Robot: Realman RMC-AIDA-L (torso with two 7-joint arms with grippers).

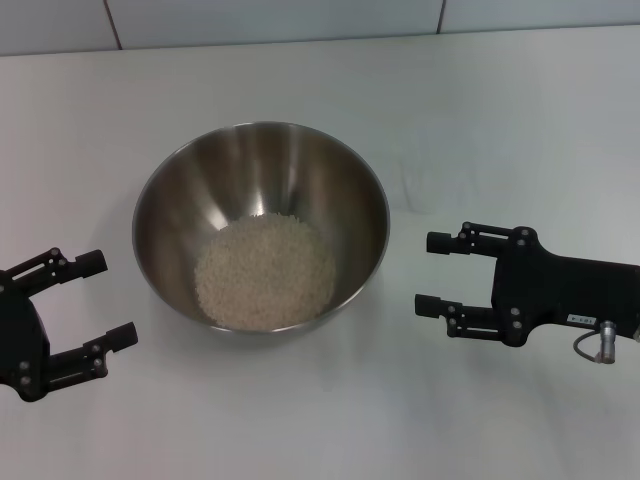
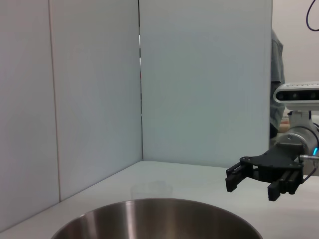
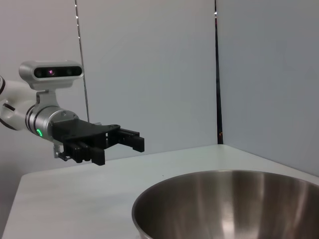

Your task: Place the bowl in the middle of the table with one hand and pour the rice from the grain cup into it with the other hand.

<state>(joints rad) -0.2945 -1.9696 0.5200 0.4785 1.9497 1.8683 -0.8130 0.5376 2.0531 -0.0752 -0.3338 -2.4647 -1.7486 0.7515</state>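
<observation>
At desk centre we record the bowl: wide, round, stainless steel, standing upright on the white surface. Its rim also shows in the left wrist view and the right wrist view.

Inside the bowl we list the rice, a pale heap lying on the bottom, toward the near side.

Just beyond the bowl's right rim we note the grain cup, translucent, upright, faint against the desk, apart from the bowl and touched by neither claw; it shows dimly behind the bowl in the left wrist view.

Left of the bowl we enter the left claw, fingers spread wide, holding nothing, pointing toward the bowl and clear of its wall; it also appears in the right wrist view.

Right of the bowl we enter the right claw, fingers likewise wide apart and empty, near the bowl's rim without touching it, nearer to us than the cup; it is also seen in the left wrist view
</observation>
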